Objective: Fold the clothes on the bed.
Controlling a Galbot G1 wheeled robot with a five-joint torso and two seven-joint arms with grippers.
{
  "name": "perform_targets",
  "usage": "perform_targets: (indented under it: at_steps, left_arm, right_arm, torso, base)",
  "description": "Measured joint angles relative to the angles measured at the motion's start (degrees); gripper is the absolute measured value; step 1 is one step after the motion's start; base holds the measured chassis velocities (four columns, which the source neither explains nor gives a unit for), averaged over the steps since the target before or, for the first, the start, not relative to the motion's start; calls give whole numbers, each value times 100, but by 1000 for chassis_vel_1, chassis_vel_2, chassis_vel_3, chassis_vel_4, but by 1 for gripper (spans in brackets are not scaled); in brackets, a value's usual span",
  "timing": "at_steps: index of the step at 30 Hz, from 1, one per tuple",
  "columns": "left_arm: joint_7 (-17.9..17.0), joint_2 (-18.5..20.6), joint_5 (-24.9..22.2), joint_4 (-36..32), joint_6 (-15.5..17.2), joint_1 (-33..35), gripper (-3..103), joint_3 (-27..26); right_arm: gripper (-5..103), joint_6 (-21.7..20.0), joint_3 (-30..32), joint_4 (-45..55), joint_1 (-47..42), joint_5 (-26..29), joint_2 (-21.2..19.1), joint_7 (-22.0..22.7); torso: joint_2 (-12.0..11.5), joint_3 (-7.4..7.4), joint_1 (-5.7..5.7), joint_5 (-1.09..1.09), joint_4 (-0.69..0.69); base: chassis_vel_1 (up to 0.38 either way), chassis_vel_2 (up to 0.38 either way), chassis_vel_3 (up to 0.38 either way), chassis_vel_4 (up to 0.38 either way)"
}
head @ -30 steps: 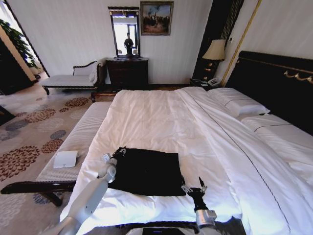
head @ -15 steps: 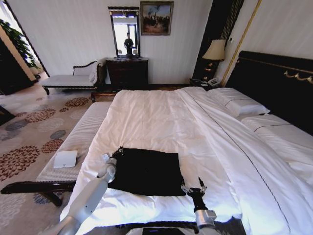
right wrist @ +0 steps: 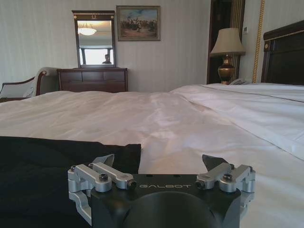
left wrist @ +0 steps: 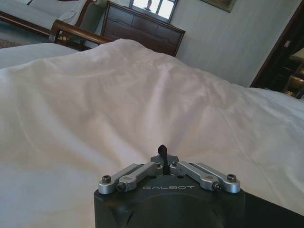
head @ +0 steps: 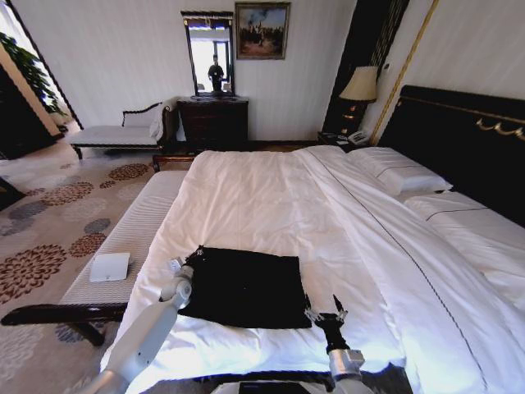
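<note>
Black shirt: the T-shirt (head: 246, 287) lies on the white bed (head: 271, 205) near the edge closest to me, already a compact rectangle; no lettering shows from the head view.

Change: over the last second my left gripper (head: 185, 265) has slid a little outward and toward me along the shirt's far-left corner, and that corner has been drawn with it; the bulk of the cloth has not moved, and my right gripper (head: 325, 313) has kept its place.

Meaning: I judge this a small tug to square up the left edge, a finishing touch on a fold rather than the start of a new one.

Left arm: stretched forward from low left, wrist at the shirt's far-left corner; in the left wrist view the fingers (left wrist: 163, 152) are pressed together into one dark tip over the duvet, and I cannot tell whether cloth is pinched between them.

Right arm: reaching up from below, gripper just off the shirt's near-right corner; fingers (right wrist: 213, 161) spread apart, holding nothing, the black edge lying beside the left one.

Risk: pulling further could drag the whole stack out of square.
</note>
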Motion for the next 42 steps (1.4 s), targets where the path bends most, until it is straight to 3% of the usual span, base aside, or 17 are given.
perform_targets:
  at_steps: [12, 16, 18, 21, 22, 24, 25, 27, 31, 38, 40, 42]
  left_arm:
    - [-22, -2, 81, -39, 61, 3, 0, 23]
    - [-27, -9, 112, -68, 62, 6, 22, 25]
    - [-27, -7, 120, -78, 62, 15, 22, 25]
    - [-10, -10, 207, -82, 1, 52, 41, 28]
    - [-10, -10, 207, -82, 1, 52, 41, 28]
    - [-1, -15, 244, -55, -70, 52, 40, 27]
    - [0, -14, 251, -48, -97, 50, 30, 26]
    - [0, -10, 251, -50, -106, 48, 30, 24]
    - [1, 9, 226, -69, -110, 48, 8, 19]
    - [-7, 14, 216, -102, -127, 86, 0, -7]
    - [-26, 27, 220, -165, -135, 120, 0, -24]
    - [-70, 70, 222, -307, -141, 191, 0, -55]
  right_arm:
    - [100, 22, 60, -27, -15, 2, -23, -38]
    - [100, 22, 33, -37, 2, 3, 5, -60]
    - [100, 22, 28, -40, 2, 3, 8, -74]
    - [100, 33, 21, -53, 6, 13, 11, -138]
    - [100, 33, 21, -53, 6, 13, 11, -138]
    - [100, 34, 21, -60, 20, 19, 10, -140]
    - [100, 34, 20, -62, 25, 22, 7, -140]
    - [100, 34, 19, -62, 28, 23, 6, -140]
    - [100, 33, 20, -68, 30, 31, -2, -140]
    - [100, -53, 28, -66, 108, 170, -77, -111]
    - [100, -187, 58, -15, 191, 410, -143, -73]
    - [100, -660, 163, 172, 347, 1311, -278, -23]
  torso:
    - [0, 0, 0, 0, 1]
    - [0, 0, 0, 0, 0]
    - [0, 0, 0, 0, 0]
    - [0, 0, 0, 0, 1]
    - [0, 0, 0, 0, 1]
    - [0, 0, 0, 0, 0]
    - [0, 0, 0, 0, 1]
    - [0, 0, 0, 0, 1]
    - [0, 0, 0, 0, 1]
    - [0, 0, 0, 0, 0]
    - [0, 0, 0, 0, 0]
    - [0, 0, 0, 0, 0]
  base:
    - [0, 0, 0, 0]
    - [0, 0, 0, 0]
    - [0, 0, 0, 0]
    - [0, 0, 0, 0]
    - [0, 0, 0, 0]
    - [0, 0, 0, 0]
    - [0, 0, 0, 0]
    - [0, 0, 0, 0]
    - [0, 0, 0, 0]
    - [0, 0, 0, 0]
    - [0, 0, 0, 0]
    - [0, 0, 0, 0]
